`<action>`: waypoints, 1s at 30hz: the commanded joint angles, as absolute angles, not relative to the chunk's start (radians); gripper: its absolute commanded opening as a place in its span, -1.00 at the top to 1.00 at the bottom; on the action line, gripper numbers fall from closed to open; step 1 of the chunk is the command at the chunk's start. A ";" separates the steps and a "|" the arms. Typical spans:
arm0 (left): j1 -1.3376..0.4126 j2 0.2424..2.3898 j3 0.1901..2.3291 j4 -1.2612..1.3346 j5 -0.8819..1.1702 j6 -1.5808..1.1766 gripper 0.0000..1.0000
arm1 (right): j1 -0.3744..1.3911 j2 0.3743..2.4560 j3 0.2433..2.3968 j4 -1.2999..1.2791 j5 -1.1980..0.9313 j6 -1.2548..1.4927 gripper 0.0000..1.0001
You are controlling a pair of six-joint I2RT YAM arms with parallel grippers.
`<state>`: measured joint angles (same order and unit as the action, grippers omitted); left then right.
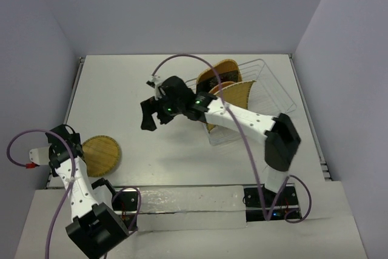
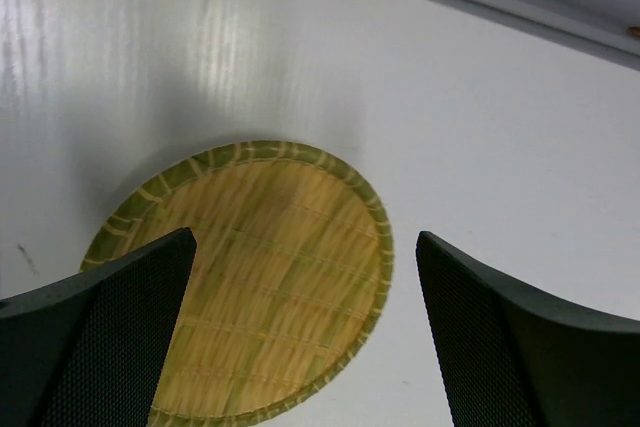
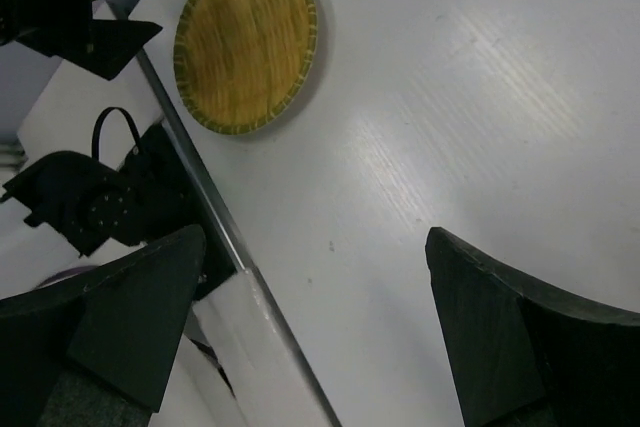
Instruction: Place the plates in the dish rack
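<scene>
A round woven bamboo plate [image 1: 101, 154] lies flat on the table at the near left; it also shows in the left wrist view [image 2: 255, 277] and in the right wrist view [image 3: 246, 40]. My left gripper [image 1: 71, 144] is open and empty just left of it, its jaws hovering over the plate's edge. The wire dish rack [image 1: 270, 89] stands at the back right with several plates upright in it: woven ones [image 1: 233, 92] and a dark one [image 1: 209, 80]. My right gripper [image 1: 151, 115] is open and empty over the middle of the table, left of the rack.
The table's left rim [image 1: 73, 98] runs close to the left arm. The near edge strip [image 3: 255, 317] and the arm bases [image 1: 124, 201] lie below the round plate. Grey walls stand on three sides.
</scene>
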<state>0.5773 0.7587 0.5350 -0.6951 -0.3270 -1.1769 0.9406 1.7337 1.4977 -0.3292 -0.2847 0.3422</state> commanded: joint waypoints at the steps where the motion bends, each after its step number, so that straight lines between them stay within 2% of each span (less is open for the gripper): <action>1: 0.606 0.869 0.528 -0.685 -0.341 -1.200 -0.99 | 0.973 1.949 1.678 -0.305 -0.308 0.491 -0.95; 5: 0.625 0.897 0.514 -0.651 -0.336 -1.192 -0.99 | 1.011 2.072 1.811 -0.308 -0.252 0.498 -0.95; 12: 0.665 0.934 0.460 -0.583 -0.313 -1.169 -0.99 | 1.032 2.303 2.000 -0.306 -0.359 0.574 -0.95; 23: 0.673 1.015 0.419 -0.505 -0.264 -1.119 -0.99 | 1.077 2.481 2.132 -0.307 -0.429 0.646 -0.96; 30: 0.672 0.983 0.404 -0.494 -0.269 -1.116 -0.99 | 1.129 2.498 2.196 -0.287 -0.442 0.538 -0.94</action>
<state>0.6647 0.9776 0.4343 -0.5024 -0.2995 -1.1194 1.0897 2.5132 2.1269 -0.3170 -0.4162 0.5975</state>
